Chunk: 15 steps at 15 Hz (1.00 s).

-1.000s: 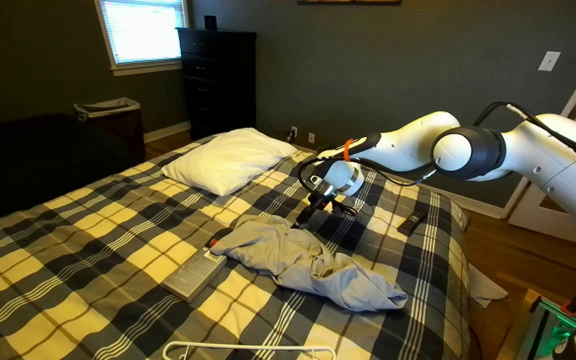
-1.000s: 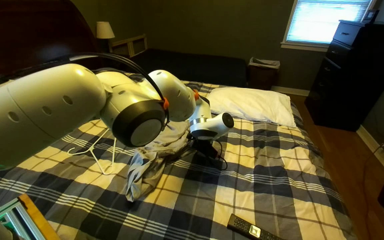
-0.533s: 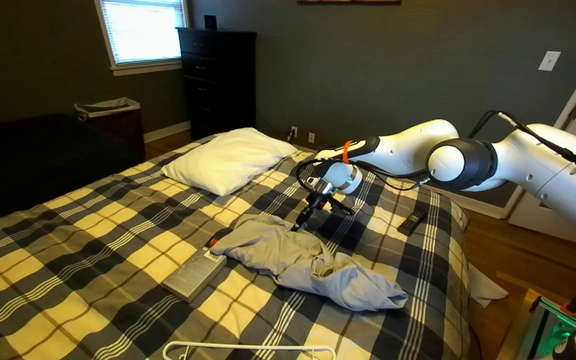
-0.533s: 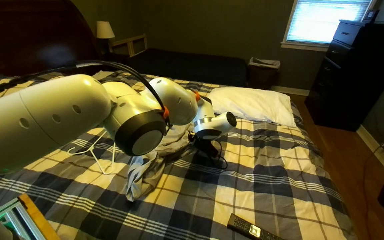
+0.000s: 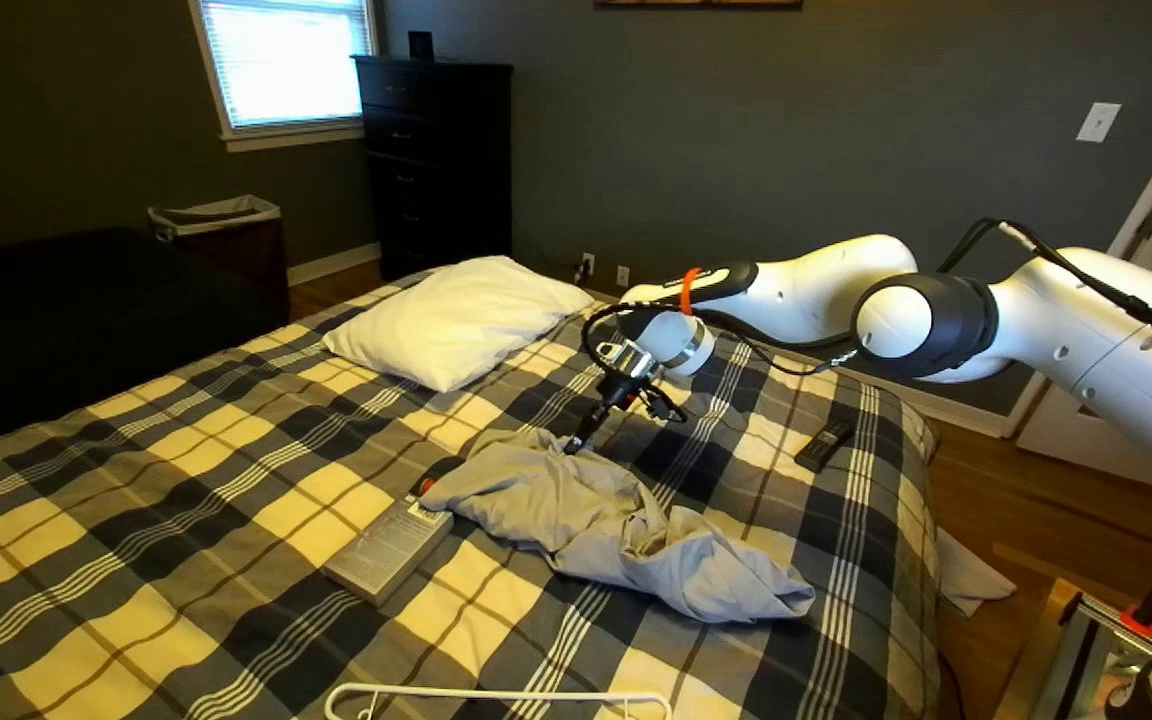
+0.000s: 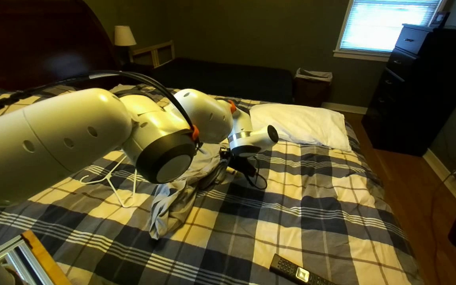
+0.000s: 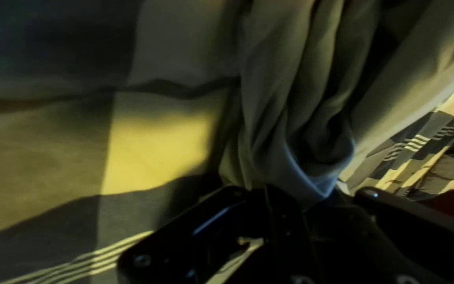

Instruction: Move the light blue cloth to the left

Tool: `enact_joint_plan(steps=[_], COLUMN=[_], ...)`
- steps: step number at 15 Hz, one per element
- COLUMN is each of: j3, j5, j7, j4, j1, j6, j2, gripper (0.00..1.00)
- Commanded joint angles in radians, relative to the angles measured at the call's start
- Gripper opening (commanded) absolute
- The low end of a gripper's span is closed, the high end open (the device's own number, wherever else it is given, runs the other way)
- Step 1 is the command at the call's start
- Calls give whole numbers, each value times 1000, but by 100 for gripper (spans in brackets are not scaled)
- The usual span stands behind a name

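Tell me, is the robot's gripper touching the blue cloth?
Touching. The wrist view shows it: folds of the light blue cloth bunch together and go in between the fingers of the gripper, right up against them.

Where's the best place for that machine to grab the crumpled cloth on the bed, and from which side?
Probably by a raised fold at the end nearest the white pillow, reaching down from above. The crumpled cloth bunches into narrow folds there, and the wrist view shows them running down to the pincer. Such folds should pinch more easily than cloth lying flat on the plaid bedspread.
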Motion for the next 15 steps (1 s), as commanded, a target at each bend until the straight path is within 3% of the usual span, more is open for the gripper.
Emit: enact_joint_plan(steps=[1, 7, 10, 11, 12, 15], j3=[73, 155, 121, 103, 77, 28], j5=[-3, -43, -87, -113, -149, -237], j7=[-114, -219, -225, -212, -209, -237], j4=[-50, -94, -39, -24, -14, -34], j1=[30, 147, 237, 262, 290, 336], j6=[-45, -144, -258, -298, -310, -242], j2=[-50, -82, -39, -30, -29, -55], gripper=[2, 2, 2, 32, 32, 53])
